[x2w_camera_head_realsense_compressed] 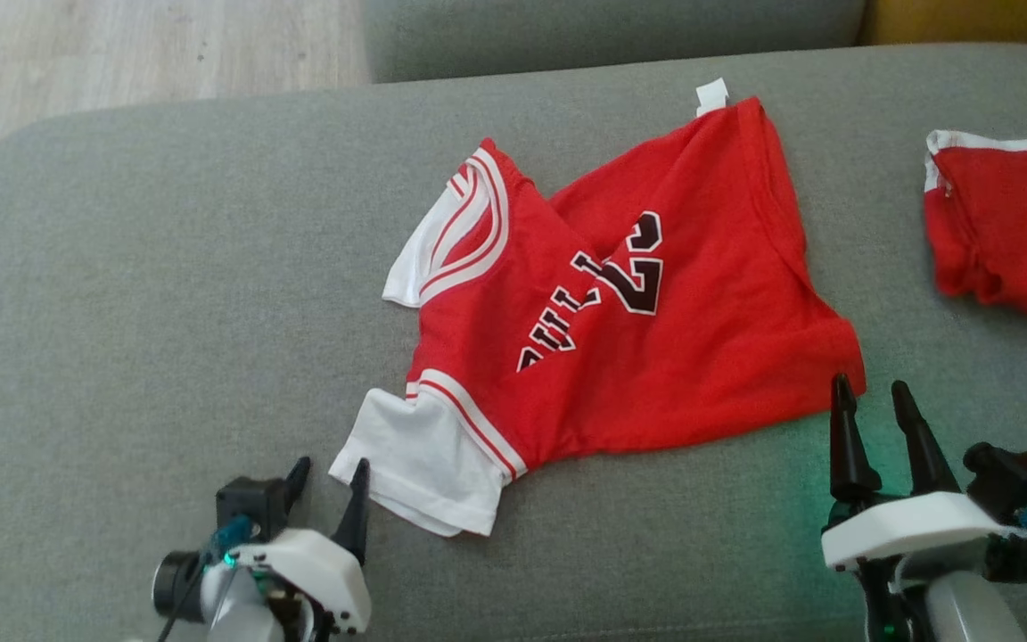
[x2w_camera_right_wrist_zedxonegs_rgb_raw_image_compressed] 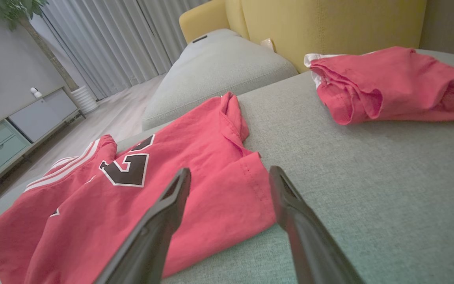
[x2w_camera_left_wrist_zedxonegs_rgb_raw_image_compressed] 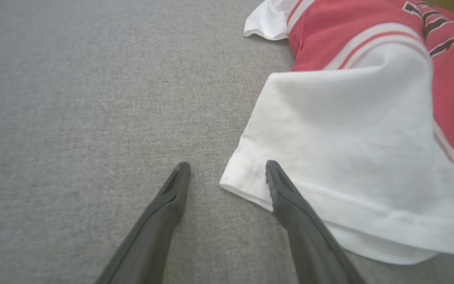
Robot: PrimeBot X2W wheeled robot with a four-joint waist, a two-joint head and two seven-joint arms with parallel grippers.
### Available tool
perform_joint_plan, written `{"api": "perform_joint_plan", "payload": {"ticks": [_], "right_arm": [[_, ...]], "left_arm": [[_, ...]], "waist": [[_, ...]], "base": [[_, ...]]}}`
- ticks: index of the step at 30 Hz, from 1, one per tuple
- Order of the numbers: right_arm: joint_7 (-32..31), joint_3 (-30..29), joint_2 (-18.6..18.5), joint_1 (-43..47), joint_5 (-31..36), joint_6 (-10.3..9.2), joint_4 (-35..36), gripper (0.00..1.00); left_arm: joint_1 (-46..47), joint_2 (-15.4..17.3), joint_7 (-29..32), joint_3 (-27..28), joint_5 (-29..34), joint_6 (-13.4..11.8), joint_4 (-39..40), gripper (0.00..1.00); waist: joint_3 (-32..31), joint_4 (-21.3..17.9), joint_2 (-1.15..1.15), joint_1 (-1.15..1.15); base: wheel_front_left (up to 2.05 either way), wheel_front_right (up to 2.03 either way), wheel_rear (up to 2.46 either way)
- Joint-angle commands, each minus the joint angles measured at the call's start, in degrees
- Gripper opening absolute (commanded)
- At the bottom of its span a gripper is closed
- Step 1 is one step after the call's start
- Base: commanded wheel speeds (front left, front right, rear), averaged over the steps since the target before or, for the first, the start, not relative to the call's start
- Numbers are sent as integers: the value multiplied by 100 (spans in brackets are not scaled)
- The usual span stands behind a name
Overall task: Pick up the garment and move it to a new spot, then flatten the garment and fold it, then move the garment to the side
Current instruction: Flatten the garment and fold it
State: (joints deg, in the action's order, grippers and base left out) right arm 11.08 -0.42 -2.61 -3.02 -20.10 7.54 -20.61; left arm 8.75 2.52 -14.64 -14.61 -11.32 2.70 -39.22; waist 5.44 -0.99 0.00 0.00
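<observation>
The jersey [x2w_camera_head_realsense_compressed: 620, 303] lay mid-frame on the sofa [x2w_camera_head_realsense_compressed: 166, 267], sleeves left, hem right. The left end effector [x2w_camera_head_realsense_compressed: 331, 465], wide open and empty, straddled the white sleeve [x2w_camera_head_realsense_compressed: 424, 464] corner at lower left. The right end effector [x2w_camera_head_realsense_compressed: 868, 383], likewise open and empty, sat just below the hem corner.

Diffuse, even daylight; shadows faint. A green glow tints the grey cushion [x2w_camera_head_realsense_compressed: 799, 526] just beside the right gripper [x2w_camera_head_realsense_compressed: 870, 383]. Ahead of the left gripper [x2w_camera_left_wrist_zedxonegs_rgb_raw_image_compressed: 227, 163], the white sleeve [x2w_camera_left_wrist_zedxonegs_rgb_raw_image_compressed: 349, 138] of the garment [x2w_camera_left_wrist_zedxonegs_rgb_raw_image_compressed: 317, 39] looks washed out and hazy. Both wrist views blur the near fingers [x2w_camera_right_wrist_zedxonegs_rgb_raw_image_compressed: 160, 225] and bend lines toward the edges.
</observation>
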Motion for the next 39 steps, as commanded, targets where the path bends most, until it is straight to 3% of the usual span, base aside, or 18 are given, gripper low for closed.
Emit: {"api": "perform_joint_plan", "payload": {"ticks": [1, 13, 14, 15, 16, 23, 33, 39], "right_arm": [[-3, 149, -27, -279, 21, -5, 220, 100], [89, 36, -27, -417, -100, -5, 254, 100], [96, 25, -27, -419, -103, -5, 245, 100], [103, 14, -27, -422, -105, -5, 236, 100], [110, 4, -27, -424, -105, -5, 224, 100], [14, -185, -27, -430, 49, -5, 23, 100], [-276, -701, -27, -598, 277, -5, -698, 100], [-324, -740, -27, -838, 381, -5, -1251, 100]], "left_arm": [[303, 48, -36, 143, 29, -17, 64, 100], [733, 89, 282, -184, 125, 166, -1005, 100], [755, 87, 314, -191, 107, 174, -1067, 91], [776, 86, 327, -204, 94, 185, -1116, 38], [794, 85, 324, -219, 86, 194, -1153, 0], [913, 84, 18, -131, -6, 122, -850, 0], [321, 58, -34, 515, -7, 67, 1916, 0], [52, 45, -35, 607, 83, 152, 2466, 0]], "waist": [[51, -24, 0, 0], [216, -89, 0, 0], [214, -80, 0, 0], [209, -68, 0, 0], [202, -55, 0, 0], [113, 101, 0, 0], [52, 377, 0, 0], [76, 450, 0, 0]], "base": [[0, 0, 0], [0, 0, 0], [0, 0, 0], [0, 0, 0], [0, 0, 0], [0, 0, 0], [0, 0, 0], [0, 0, 0]]}}
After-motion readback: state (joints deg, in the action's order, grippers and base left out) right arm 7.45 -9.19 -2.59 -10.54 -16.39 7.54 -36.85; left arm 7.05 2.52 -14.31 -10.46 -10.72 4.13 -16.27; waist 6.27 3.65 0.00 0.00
